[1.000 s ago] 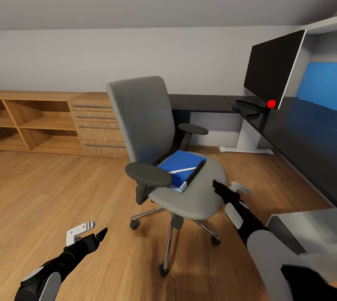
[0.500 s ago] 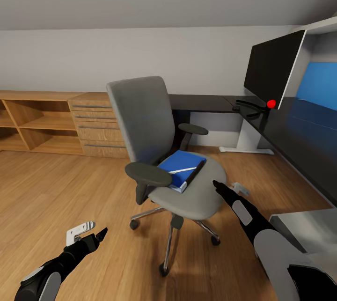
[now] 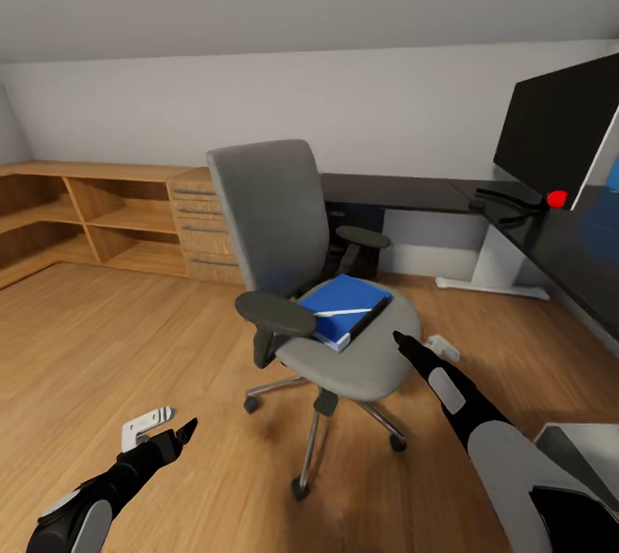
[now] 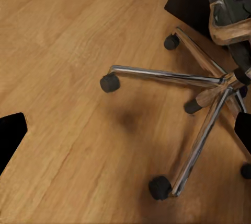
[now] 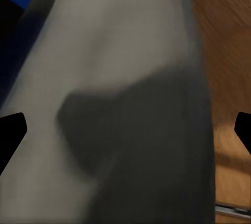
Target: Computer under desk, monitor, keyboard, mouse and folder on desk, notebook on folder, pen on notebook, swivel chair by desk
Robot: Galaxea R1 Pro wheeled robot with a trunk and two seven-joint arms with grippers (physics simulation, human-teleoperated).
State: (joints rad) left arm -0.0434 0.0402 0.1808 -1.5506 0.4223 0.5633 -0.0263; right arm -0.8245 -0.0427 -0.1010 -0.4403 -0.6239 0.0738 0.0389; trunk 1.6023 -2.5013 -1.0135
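On the chair (image 3: 344, 355) seat lies the folder (image 3: 342, 312) with the pen (image 3: 342, 311) on top, the spread right gripper (image 3: 402, 340) just beside the seat's edge, the left gripper (image 3: 176, 433), also spread, low over the floor (image 3: 103, 347).

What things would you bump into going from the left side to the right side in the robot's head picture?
Wooden shelves → light-wood drawer chest → swivel chair with the blue folder on its seat → black desk → monitor.
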